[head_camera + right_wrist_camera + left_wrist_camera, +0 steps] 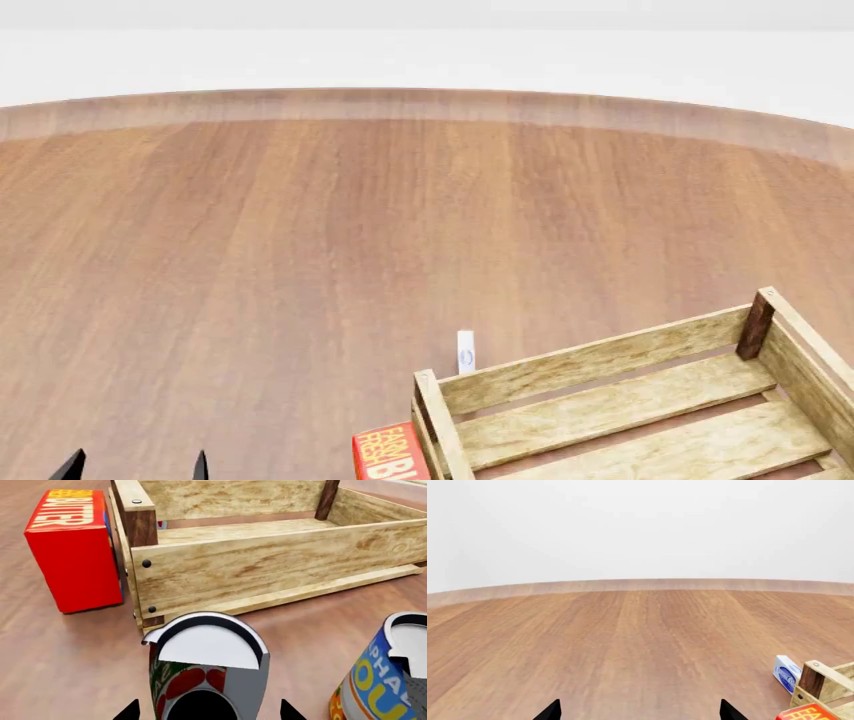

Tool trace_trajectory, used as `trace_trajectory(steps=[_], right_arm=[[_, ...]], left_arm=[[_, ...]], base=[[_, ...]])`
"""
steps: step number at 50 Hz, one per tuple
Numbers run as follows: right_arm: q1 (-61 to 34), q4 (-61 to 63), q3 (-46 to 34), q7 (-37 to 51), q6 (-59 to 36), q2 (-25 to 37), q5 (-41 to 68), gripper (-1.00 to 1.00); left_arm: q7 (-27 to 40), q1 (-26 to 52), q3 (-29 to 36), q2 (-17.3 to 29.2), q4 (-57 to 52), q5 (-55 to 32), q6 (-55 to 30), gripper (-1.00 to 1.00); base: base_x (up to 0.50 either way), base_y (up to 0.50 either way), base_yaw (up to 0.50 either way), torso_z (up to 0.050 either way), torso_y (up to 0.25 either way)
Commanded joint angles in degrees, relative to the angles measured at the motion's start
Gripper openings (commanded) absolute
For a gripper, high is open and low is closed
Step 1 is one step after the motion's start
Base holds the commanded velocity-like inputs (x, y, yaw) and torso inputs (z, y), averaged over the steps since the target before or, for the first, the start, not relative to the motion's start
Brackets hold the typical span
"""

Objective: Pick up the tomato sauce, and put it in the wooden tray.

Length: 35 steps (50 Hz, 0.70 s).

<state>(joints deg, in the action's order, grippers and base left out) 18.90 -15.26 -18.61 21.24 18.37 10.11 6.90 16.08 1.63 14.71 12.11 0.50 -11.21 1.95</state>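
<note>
The tomato sauce [200, 672], a small can with a red and green label and a pale top, stands upright on the wooden table. My right gripper [209, 713] is open. Its two dark fingertips [130, 712] flank the can's lower part with a small gap on each side. Just beyond the can lies the wooden tray [267, 567], a light slatted crate with dark corner posts, seen empty inside and also at the lower right in the head view [601, 395]. My left gripper [642, 714] is open over bare table, far left of the tray [136, 468].
A blue-and-orange labelled can [383, 680] stands close beside the tomato sauce. A red butter box [73, 550] stands upright against the tray's left corner [391, 455]. A small blue-and-white box [787, 672] stands behind that corner. The round table's far edge [427, 100] curves across the back.
</note>
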Motion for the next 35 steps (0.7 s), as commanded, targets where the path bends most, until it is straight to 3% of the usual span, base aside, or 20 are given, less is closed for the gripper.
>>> trace_trajectory(steps=[1,3,4,22,35], right_arm=[[-0.46,-0.87,-0.42,0.1,0.42,0.14,0.2,1.0],[-0.5,-1.05,-0.51,0.14,0.67,0.17,0.14,1.0],[-0.46,-1.63,-0.47,0.02,2.84,0.25,-0.09,-1.0],[-0.05,-0.56,-1.28,1.55,1.8,0.63,-1.16,-1.0],[6.81,4.29,-0.76,10.69,20.43,1.89,-12.8,-1.0]], left_arm=[[0.29,0.01,0.31,0.22,-0.05,-0.15,0.05,1.0],[0.32,-0.01,0.34,0.26,-0.03,-0.2,0.12,1.0],[0.31,0.01,0.36,0.28,0.08,-0.21,0.22,1.0],[0.65,0.18,0.76,0.54,0.48,-0.49,0.57,1.0],[0.99,0.17,1.0,0.82,0.07,-0.83,0.27,1.0]], base=[[0.0,0.0,0.0,0.0,0.0],[0.0,0.0,0.0,0.0,0.0],[0.0,0.0,0.0,0.0,0.0],[0.0,0.0,0.0,0.0,0.0],[0.0,0.0,0.0,0.0,0.0]])
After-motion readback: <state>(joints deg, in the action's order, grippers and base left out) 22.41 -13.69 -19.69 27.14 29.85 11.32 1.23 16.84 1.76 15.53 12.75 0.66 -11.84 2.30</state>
